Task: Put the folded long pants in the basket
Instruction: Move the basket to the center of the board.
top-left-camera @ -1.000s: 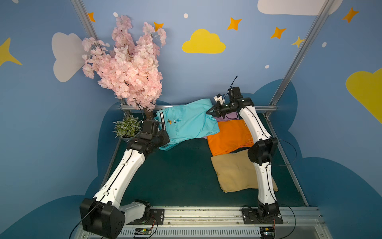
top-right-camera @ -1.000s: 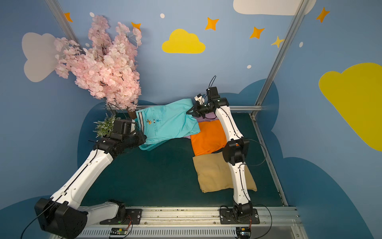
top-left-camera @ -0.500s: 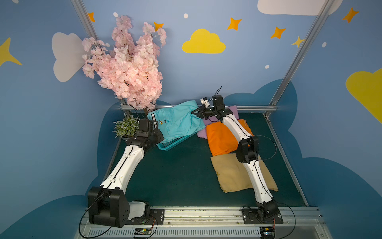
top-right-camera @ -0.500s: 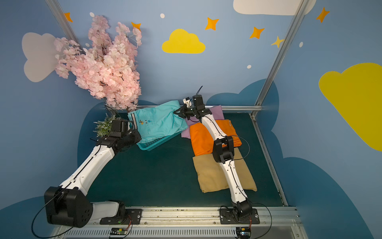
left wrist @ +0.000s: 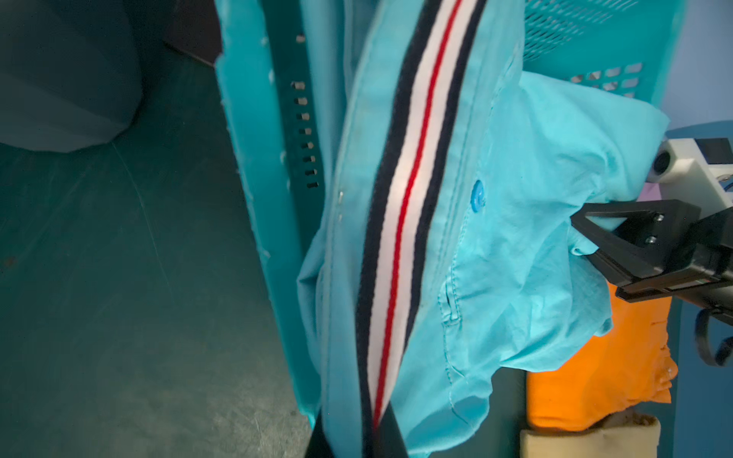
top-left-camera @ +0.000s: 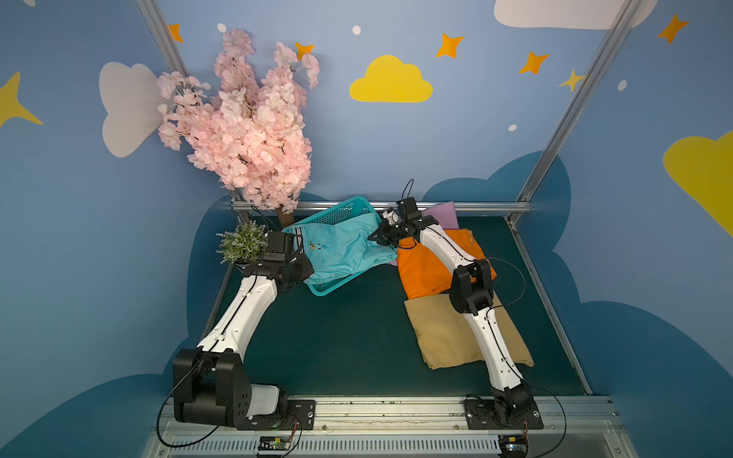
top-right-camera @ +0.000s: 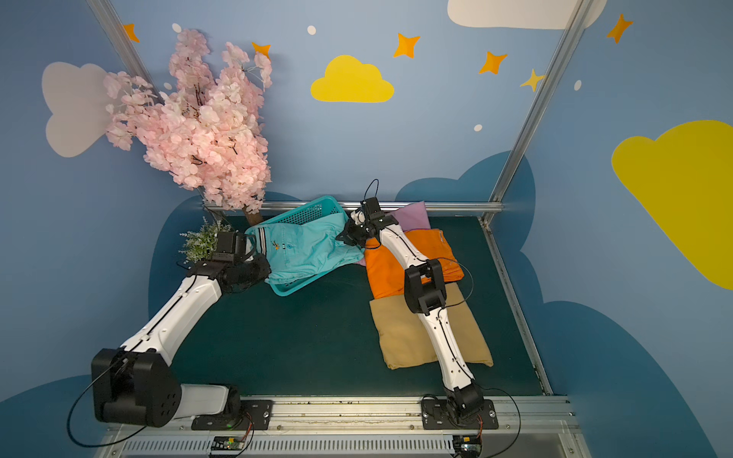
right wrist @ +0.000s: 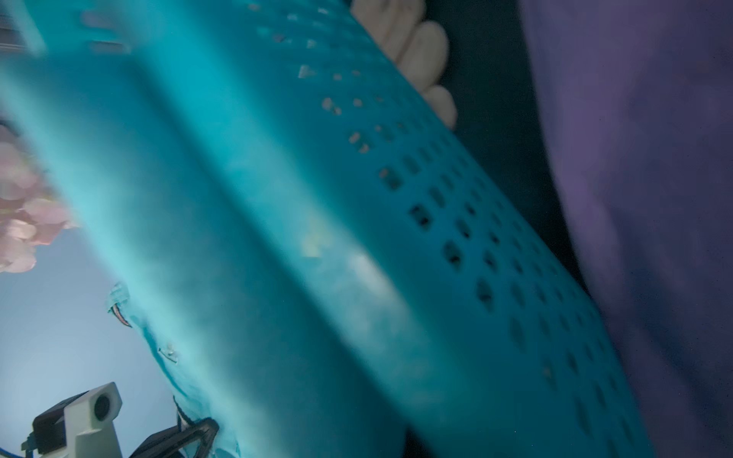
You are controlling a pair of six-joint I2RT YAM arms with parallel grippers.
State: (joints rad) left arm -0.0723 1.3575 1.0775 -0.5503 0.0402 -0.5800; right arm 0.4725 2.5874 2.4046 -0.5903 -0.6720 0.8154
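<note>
Both top views: dark green tabletop (top-left-camera: 337, 337) inside blue cloud-painted walls (top-left-camera: 476, 150).
Left gripper (left wrist: 357, 445) and right gripper (top-left-camera: 376, 237) each pinch the turquoise pants (top-left-camera: 341, 250) over the basket (top-left-camera: 337, 214) at eleven o'clock.

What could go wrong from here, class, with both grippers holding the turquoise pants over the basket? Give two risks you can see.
1. The turquoise pants hang past the rim of the basket on the side of the right gripper; released so, that end may land outside.
2. The right gripper sits close over the orange pants and might snag them.
</note>
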